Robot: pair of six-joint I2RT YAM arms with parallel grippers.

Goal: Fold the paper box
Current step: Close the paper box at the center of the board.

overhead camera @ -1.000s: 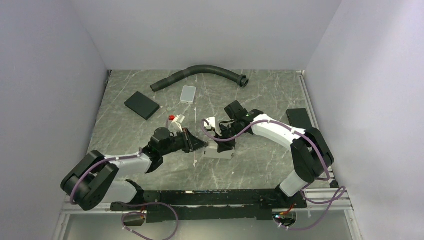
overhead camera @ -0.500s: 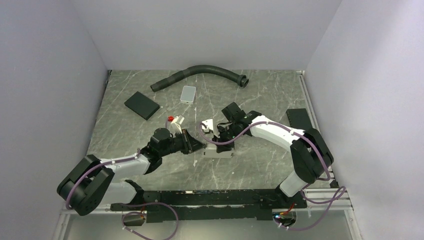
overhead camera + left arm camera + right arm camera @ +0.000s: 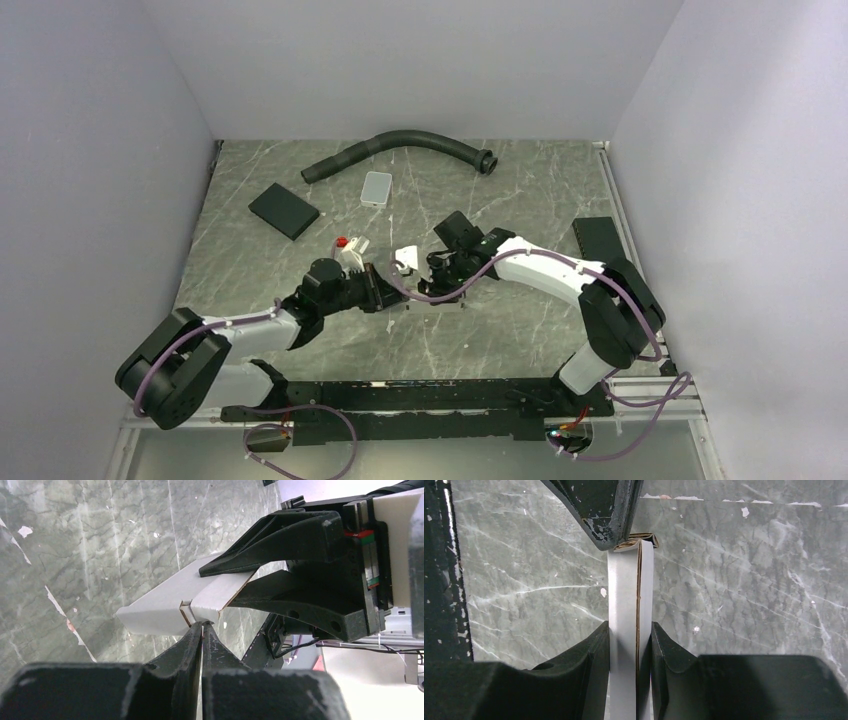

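Note:
The paper box (image 3: 405,256) is a slim white carton held off the marble table between both arms. My right gripper (image 3: 630,628) is shut on its broad sides, with one dark finger (image 3: 594,650) pressed against each face of the box (image 3: 624,595). My left gripper (image 3: 202,626) is shut. Its joined tips touch the brown-edged end flap of the box (image 3: 155,610), right beside the right gripper (image 3: 217,586). From the right wrist, the left gripper (image 3: 616,539) sits on the folded end flap at the top. Above, the left gripper (image 3: 390,293) and right gripper (image 3: 432,268) nearly meet.
A black hose (image 3: 400,145) curves along the back of the table. A light grey tile (image 3: 377,187) and a black pad (image 3: 284,210) lie in front of it. A small red-and-white piece (image 3: 347,240) sits near the left gripper. A black block (image 3: 596,235) lies at the right edge.
My right gripper has only turned a little, still holding the box. My left gripper has stayed at the box's end.

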